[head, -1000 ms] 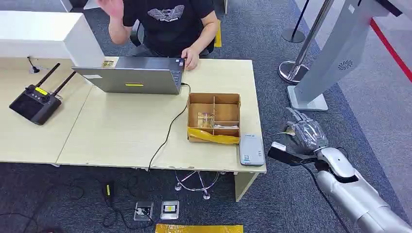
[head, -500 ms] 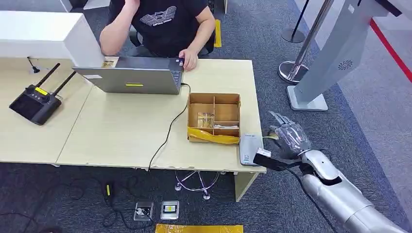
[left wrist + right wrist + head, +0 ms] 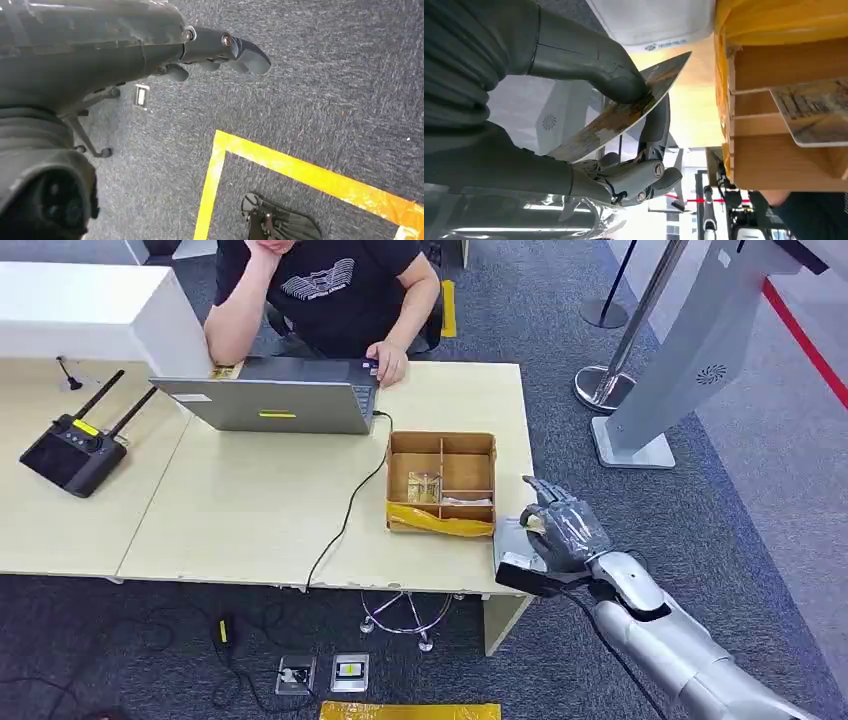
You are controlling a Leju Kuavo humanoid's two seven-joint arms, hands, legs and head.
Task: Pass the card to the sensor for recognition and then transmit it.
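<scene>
My right hand (image 3: 560,530) hovers over the table's front right corner, above the grey sensor (image 3: 508,542), which it partly hides. In the right wrist view the thumb and a finger (image 3: 655,122) pinch a worn brownish card (image 3: 624,112), held tilted, its tip close to the white-grey sensor (image 3: 649,20). I cannot tell whether card and sensor touch. My left hand (image 3: 150,45) hangs over the carpet, its dark fingers (image 3: 235,47) loosely apart and holding nothing.
A cardboard divider box (image 3: 441,480) with yellow tape stands just left of the sensor; another card (image 3: 814,110) lies in it. A person (image 3: 330,290) sits behind a laptop (image 3: 270,400). A remote controller (image 3: 70,450) lies far left. A grey kiosk (image 3: 690,350) stands right.
My right hand has swung left with the card, from beside the table to over the sensor. The person has brought a raised hand down to the head.
</scene>
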